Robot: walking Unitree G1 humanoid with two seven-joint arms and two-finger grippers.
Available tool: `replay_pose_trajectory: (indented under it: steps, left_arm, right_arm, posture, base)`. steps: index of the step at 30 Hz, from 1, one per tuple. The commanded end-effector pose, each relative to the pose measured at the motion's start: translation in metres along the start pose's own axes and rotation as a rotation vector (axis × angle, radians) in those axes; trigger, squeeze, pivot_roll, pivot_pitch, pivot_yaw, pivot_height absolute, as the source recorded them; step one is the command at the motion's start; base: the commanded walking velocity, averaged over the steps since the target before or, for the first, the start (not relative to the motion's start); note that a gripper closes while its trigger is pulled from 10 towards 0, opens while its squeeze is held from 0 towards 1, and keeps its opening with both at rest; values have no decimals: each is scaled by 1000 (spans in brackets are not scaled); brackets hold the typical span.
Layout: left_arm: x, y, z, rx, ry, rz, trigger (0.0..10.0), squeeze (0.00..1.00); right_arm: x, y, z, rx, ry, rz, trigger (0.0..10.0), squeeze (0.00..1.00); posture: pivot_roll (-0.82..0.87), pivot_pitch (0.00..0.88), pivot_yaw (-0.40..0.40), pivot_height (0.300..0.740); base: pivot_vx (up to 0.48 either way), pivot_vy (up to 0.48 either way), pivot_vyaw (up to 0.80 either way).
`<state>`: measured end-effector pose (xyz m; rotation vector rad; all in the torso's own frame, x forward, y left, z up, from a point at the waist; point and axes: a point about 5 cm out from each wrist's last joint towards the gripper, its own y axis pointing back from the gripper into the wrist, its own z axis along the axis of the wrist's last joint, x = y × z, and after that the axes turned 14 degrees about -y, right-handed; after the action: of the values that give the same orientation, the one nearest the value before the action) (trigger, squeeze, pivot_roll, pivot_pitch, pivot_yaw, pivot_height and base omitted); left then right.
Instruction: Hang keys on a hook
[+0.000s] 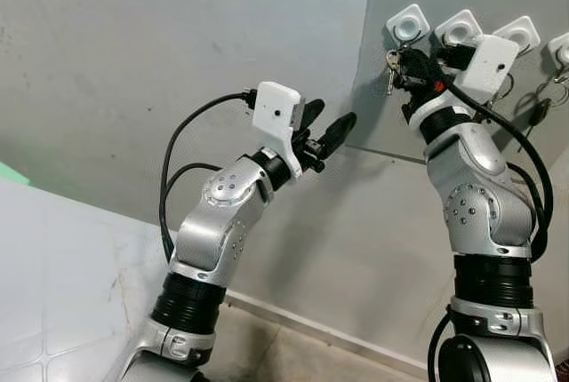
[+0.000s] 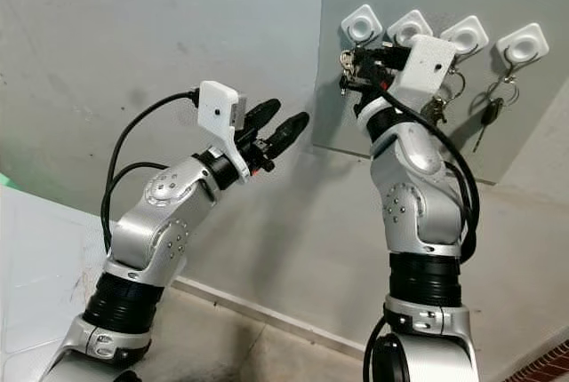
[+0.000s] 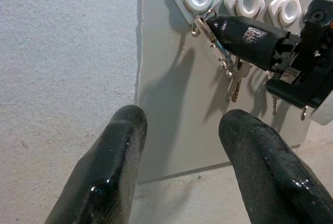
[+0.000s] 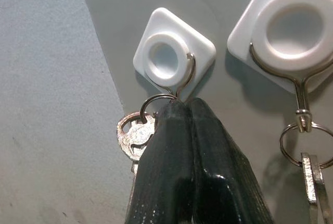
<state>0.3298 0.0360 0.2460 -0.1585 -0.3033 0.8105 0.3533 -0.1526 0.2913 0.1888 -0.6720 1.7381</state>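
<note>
Keys dangle just below the leftmost hook, their ring not yet threaded on its wire, while the right gripper (fingers pressed together on the ring) holds on. By the look of it, only letting go remains; the left gripper hovers beside that hook, fingers spread and empty.

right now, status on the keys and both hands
Right hand shut on the keys, ring at the leftmost hook. Left hand open, held off the wall. Neighbouring hooks already carry keys.
</note>
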Motion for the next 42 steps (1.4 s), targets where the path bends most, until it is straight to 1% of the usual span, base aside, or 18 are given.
replay_pose_trajectory:
  steps: [1, 8, 19, 23, 25, 26, 28, 30, 33, 38, 42]
  left_arm:
    - [1, 1, 3, -9, -6, 4, 10000, 0]
    - [1, 0, 4, -10, -5, 4, 10000, 0]
    - [2, 1, 4, -14, -4, 15, 10000, 0]
    - [3, 1, 5, -17, -1, 23, 10000, 0]
    - [3, 1, 5, -18, -1, 25, 10000, 0]
    - [3, 1, 5, -19, 0, 26, 10000, 0]
    - [3, 1, 5, -19, 0, 26, 10000, 0]
    - [3, 1, 5, -20, 0, 27, 10000, 0]
    - [3, 1, 5, -21, 2, 30, 10000, 0]
    - [2, 1, 5, -21, 5, 31, 10000, 0]
    - [2, 1, 5, -22, 6, 31, 10000, 0]
  right_arm:
    - [11, -1, 16, -50, -4, 36, 10000, 0]
    - [14, -1, 19, -13, -41, 9, 10000, 0]
    - [16, -3, 23, 49, -67, -19, 10000, 0]
    - [17, -2, 15, 103, -101, -29, 10000, 0]
    - [18, -2, 14, 112, -104, -29, 10000, 0]
    - [18, -1, 10, 144, -116, -24, 10000, 0]
    - [17, 0, 6, 167, -112, -33, 10000, 0]
    - [16, 1, 2, 196, -130, -40, 10000, 0]
    - [16, 3, -3, 235, -121, -34, 10000, 0]
    - [15, 5, -5, 249, -135, -50, 10000, 0]
    - [15, 5, -3, 236, -133, -44, 10000, 0]
  posture:
    - [-70, 28, 25, 740]
    - [-75, 32, 23, 740]
    - [-76, 34, 11, 740]
    - [-77, 34, 11, 740]
    - [-77, 34, 11, 740]
    - [-74, 30, 8, 740]
    - [-74, 30, 8, 740]
    - [-72, 28, 7, 740]
    - [-72, 25, 6, 740]
    - [-72, 21, 5, 740]
    - [-72, 19, 3, 740]
  base:
    - [0, 0, 0]
    - [0, 0, 0]
    - [0, 0, 0]
    - [0, 0, 0]
    - [0, 0, 0]
    - [0, 0, 0]
    - [0, 0, 0]
    - [0, 0, 0]
    - [0, 0, 0]
    - [0, 0, 0]
    - [0, 0, 0]
